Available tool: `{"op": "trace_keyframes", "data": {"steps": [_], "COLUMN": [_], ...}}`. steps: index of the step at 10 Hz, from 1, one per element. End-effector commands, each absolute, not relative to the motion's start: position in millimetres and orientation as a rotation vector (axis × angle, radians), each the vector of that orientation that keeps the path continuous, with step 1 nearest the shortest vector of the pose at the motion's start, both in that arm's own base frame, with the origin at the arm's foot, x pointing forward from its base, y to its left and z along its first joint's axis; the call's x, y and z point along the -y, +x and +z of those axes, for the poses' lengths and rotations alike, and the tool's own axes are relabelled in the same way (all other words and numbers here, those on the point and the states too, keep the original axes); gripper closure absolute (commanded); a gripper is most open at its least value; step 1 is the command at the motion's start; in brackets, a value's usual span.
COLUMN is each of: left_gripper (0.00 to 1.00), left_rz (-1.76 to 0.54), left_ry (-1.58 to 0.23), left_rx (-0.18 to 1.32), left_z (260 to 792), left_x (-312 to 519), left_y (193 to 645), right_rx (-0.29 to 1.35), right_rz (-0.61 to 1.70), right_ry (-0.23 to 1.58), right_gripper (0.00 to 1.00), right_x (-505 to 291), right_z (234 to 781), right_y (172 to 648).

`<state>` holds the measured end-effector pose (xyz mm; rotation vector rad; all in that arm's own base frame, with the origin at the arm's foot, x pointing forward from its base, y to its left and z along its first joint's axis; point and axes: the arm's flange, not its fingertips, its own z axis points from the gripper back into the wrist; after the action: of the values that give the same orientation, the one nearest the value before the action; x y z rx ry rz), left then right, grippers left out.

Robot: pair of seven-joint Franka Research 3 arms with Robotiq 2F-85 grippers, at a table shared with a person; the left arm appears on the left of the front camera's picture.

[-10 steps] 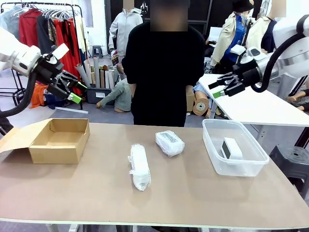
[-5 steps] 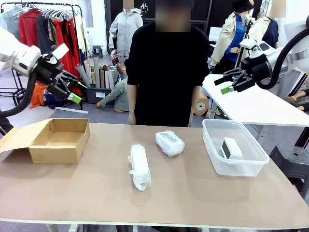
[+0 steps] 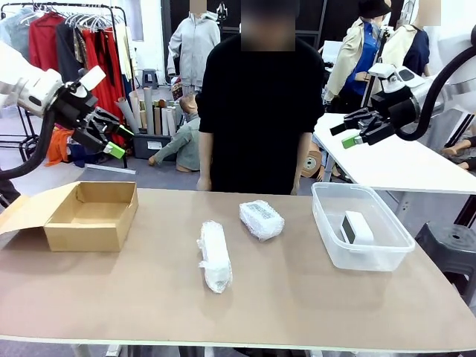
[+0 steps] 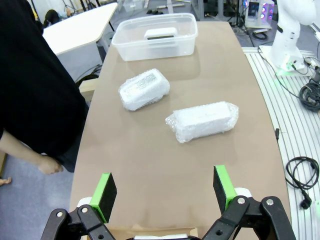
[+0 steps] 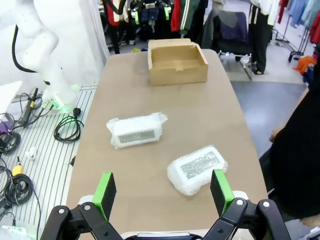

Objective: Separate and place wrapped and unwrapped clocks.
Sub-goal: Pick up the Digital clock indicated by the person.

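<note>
The right gripper (image 5: 162, 192) hangs above a brown table (image 5: 200, 115), its black, green-padded fingers (image 5: 105, 192) spread wide; a long film-wrapped bundle (image 5: 136, 130) lies near a squat film-wrapped bundle (image 5: 196, 168); an open brown cardboard box (image 5: 177, 62) sits at the far end.

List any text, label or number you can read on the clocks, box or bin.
No readable text anywhere.
Squat wrapped clock: dark patch under film, too blurred to read.
Long wrapped clock: grey patch, unreadable.
Bare white clock in the clear bin: dark face, no legible digits.
Cardboard box: no print seen.
</note>
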<state>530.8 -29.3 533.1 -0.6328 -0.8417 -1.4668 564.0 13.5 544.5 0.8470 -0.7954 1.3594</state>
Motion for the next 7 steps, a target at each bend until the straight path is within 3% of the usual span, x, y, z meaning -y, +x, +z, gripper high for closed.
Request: {"op": "trace_keyframes", "data": {"steps": [1, 7], "left_gripper": [0.00, 0.00], "left_rz": [-1.467, -1.467], "left_ry": [-0.630, -0.630], "left_rx": [0.843, 0.843], "left_z": [533.6, 533.6], "left_x": [29.9, 29.9], "left_y": [529.2, 529.2], "right_rx": [0.795, 0.795], "right_rz": [1.359, 1.359], "right_ry": [0.842, 0.842], "right_gripper": [0.00, 0.00], "right_x": [-13.0, -13.0], "right_z": [544.2, 544.2], "right_y": [564.3, 564.3]}}
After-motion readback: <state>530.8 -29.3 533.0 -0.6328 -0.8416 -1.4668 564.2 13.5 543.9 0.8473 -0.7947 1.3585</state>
